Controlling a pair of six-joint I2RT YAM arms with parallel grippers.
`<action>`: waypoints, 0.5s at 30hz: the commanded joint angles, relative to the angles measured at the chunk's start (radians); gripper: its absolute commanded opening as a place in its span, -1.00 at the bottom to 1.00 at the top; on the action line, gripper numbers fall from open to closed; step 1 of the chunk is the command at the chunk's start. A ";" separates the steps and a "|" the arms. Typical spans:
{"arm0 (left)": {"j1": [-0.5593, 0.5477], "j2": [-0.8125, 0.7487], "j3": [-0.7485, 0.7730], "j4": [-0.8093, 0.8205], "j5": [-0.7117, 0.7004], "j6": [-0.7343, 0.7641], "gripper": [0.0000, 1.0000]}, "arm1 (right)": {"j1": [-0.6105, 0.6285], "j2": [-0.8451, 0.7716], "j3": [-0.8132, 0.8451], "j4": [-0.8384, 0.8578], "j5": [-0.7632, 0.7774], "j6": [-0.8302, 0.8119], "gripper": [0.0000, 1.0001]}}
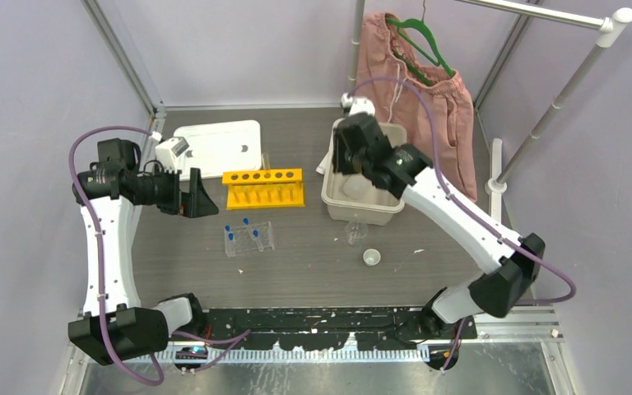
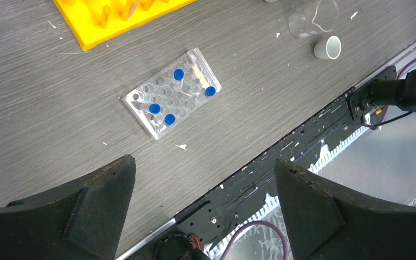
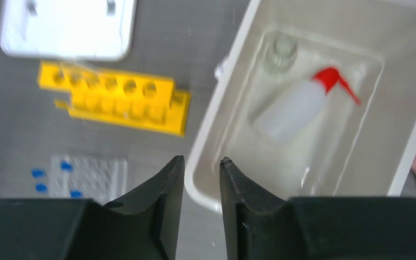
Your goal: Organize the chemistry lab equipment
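The yellow six-hole tube rack (image 1: pixel 263 188) stands mid-table and also shows in the left wrist view (image 2: pixel 114 19) and the right wrist view (image 3: pixel 116 97). The clear grid rack (image 1: pixel 249 239) lies in front of it and holds several blue-capped tubes (image 2: pixel 179 74). The red-spouted squeeze bottle (image 3: pixel 298 105) lies in the beige bin (image 3: pixel 211 124) next to a small clear glass (image 3: pixel 280 51). Another clear glass (image 1: pixel 356 233) and the tiny white cup (image 1: pixel 371 257) sit in front of the bin. My left gripper (image 2: pixel 201 161) is wide open and empty, left of the yellow rack. My right gripper (image 3: pixel 201 160) hovers over the bin's left rim, jaws narrowly apart and empty.
A white flat lid (image 1: pixel 214 146) lies behind the yellow rack. Pink shorts (image 1: pixel 428 99) hang on a green hanger at the back right from a metal rail. The table's front edge meets a black metal strip (image 2: pixel 303 141).
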 commanded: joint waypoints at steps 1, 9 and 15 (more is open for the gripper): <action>-0.001 -0.027 0.002 0.015 0.035 0.013 0.97 | 0.094 -0.091 -0.264 0.031 0.068 0.052 -0.31; -0.001 -0.024 -0.006 0.015 0.034 0.009 0.97 | 0.210 -0.148 -0.529 0.082 0.080 0.159 -0.21; -0.001 -0.028 0.001 0.012 0.030 0.010 0.97 | 0.219 -0.118 -0.582 0.104 0.122 0.162 -0.20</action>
